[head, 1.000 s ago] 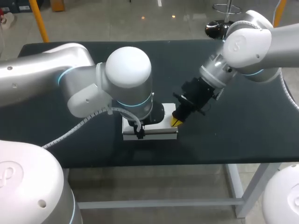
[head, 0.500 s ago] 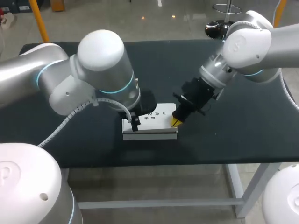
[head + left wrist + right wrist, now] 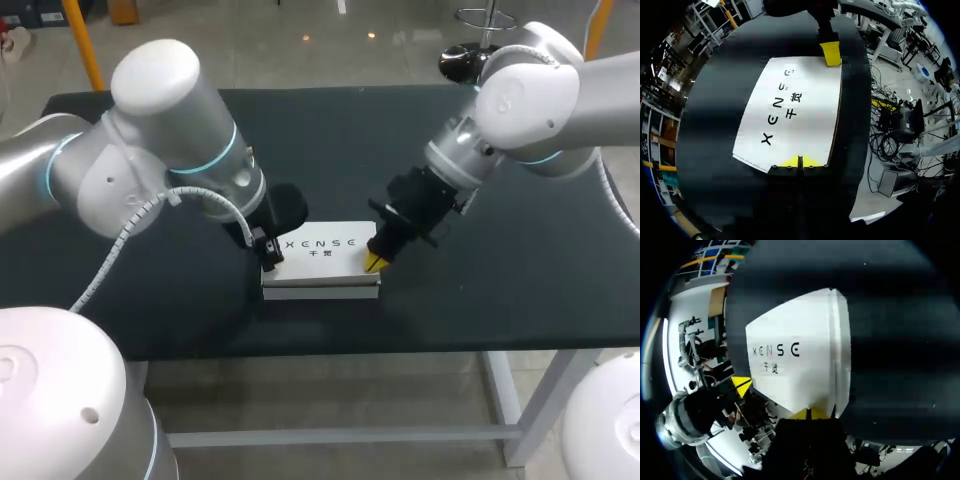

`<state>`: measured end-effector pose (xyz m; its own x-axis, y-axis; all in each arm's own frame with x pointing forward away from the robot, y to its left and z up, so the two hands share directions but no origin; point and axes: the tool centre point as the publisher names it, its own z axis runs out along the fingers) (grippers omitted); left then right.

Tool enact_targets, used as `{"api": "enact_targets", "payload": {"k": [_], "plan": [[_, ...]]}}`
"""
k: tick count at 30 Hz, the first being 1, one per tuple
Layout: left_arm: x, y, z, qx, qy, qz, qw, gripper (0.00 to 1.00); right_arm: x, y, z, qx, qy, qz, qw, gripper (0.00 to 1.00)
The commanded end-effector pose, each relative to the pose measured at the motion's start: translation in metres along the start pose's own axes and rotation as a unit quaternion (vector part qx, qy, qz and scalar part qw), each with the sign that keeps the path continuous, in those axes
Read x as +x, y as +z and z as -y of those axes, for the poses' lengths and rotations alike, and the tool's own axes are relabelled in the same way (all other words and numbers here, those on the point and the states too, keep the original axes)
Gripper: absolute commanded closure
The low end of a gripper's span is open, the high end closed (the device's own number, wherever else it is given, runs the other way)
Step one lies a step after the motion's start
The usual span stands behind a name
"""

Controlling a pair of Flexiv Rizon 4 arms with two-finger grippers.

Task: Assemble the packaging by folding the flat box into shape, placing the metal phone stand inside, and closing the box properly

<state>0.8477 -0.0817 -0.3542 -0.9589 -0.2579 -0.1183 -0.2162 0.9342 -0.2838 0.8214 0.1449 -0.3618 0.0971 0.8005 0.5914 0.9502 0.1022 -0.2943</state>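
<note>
The white box [image 3: 322, 262] lies nearly closed and flat on the black table [image 3: 500, 285], printed lid facing up. My left gripper [image 3: 271, 257] is at the box's left end, its yellow tips pressed together on the lid's edge; in the left wrist view my left gripper [image 3: 799, 161] is shut, with the box [image 3: 795, 110] stretching ahead of it. My right gripper [image 3: 375, 262] rests shut on the box's right end. In the right wrist view my right gripper [image 3: 808, 414] touches the near edge of the box [image 3: 795, 355]. No phone stand is visible.
Black tabletop extends on all sides of the box, with the front edge [image 3: 330, 350] close in front of it. Both arms slant down over the table from the left and right sides.
My left arm has swung left, from above the box to its left end, uncovering the printed lid, and its fingers have closed. The right arm and the box have stayed still.
</note>
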Motion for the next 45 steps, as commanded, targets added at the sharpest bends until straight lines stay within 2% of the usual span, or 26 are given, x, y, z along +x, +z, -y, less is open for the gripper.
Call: {"api": "enact_targets", "payload": {"k": [1,28,38,45], "plan": [[-0.003,0.011,0.003,-0.005,-0.001,-0.008,1.0,1.0,-0.001,0.006,-0.002,0.002,0.001,0.002,1.0,1.0],[0.001,0.023,-0.014,-0.005,-0.016,-0.014,1.0,1.0,-0.018,0.028,-0.014,0.023,0.03,-0.004,0.999,1.0],[0.004,0.011,-0.009,0.0,-0.004,0.003,1.0,1.0,-0.005,0.014,-0.001,-0.001,0.005,-0.006,1.0,1.0],[0.002,0.011,-0.007,0.001,0.005,0.005,1.0,1.0,-0.004,0.012,-0.001,-0.007,0.002,-0.01,1.0,1.0]]}}
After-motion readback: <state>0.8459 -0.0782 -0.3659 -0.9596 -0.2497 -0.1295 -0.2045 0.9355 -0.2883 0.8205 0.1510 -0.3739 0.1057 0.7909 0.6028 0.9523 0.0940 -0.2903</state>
